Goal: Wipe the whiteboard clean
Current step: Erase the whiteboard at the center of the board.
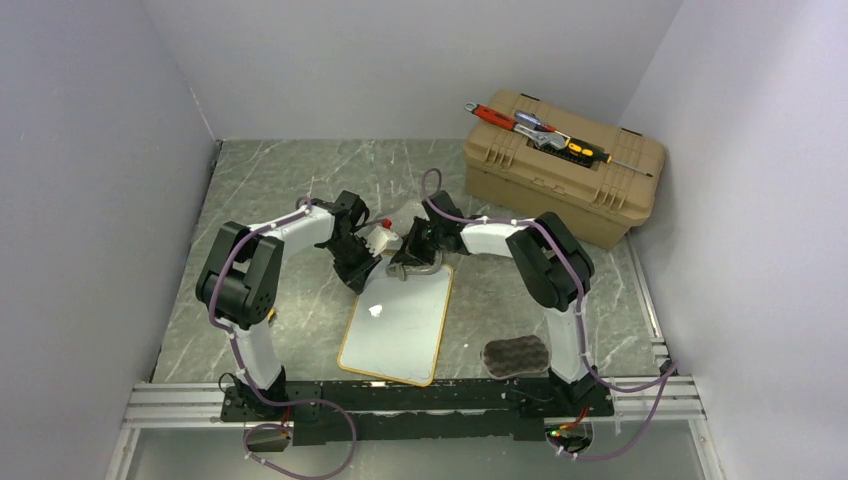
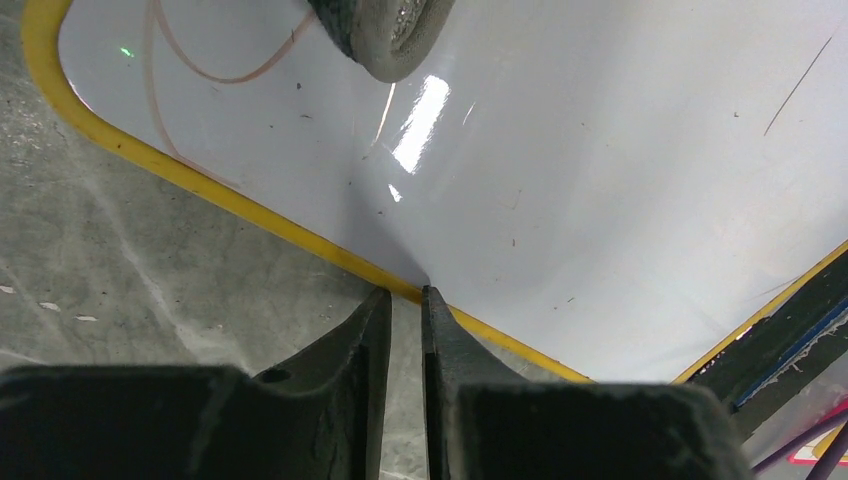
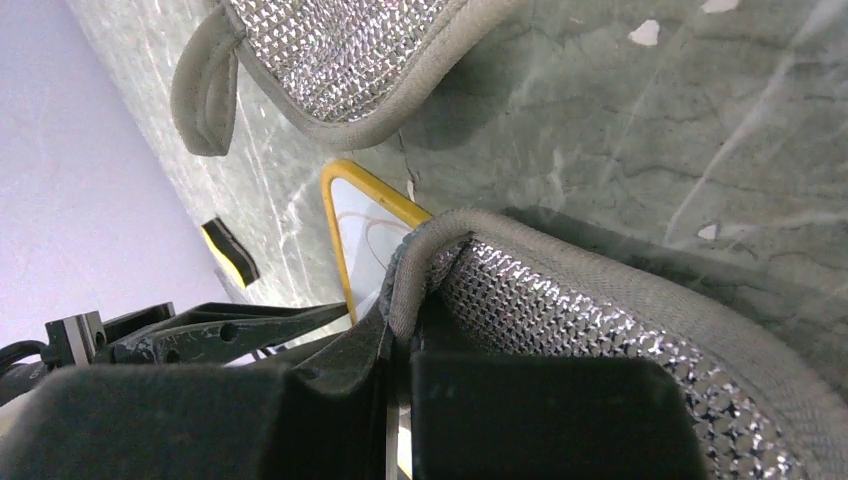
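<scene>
Our left tool, jaws nearly together, pinches the left frame of the whiteboard lying on the surface; if it slips, the board could skid under our right tool clamping the pad.

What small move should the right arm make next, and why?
Probably slide the mesh pad sideways over the faint curved marks by the corner of the whiteboard. The right gripper is clamped on the pad, which sits just beside those marks, and the left gripper rests at the yellow frame.
</scene>
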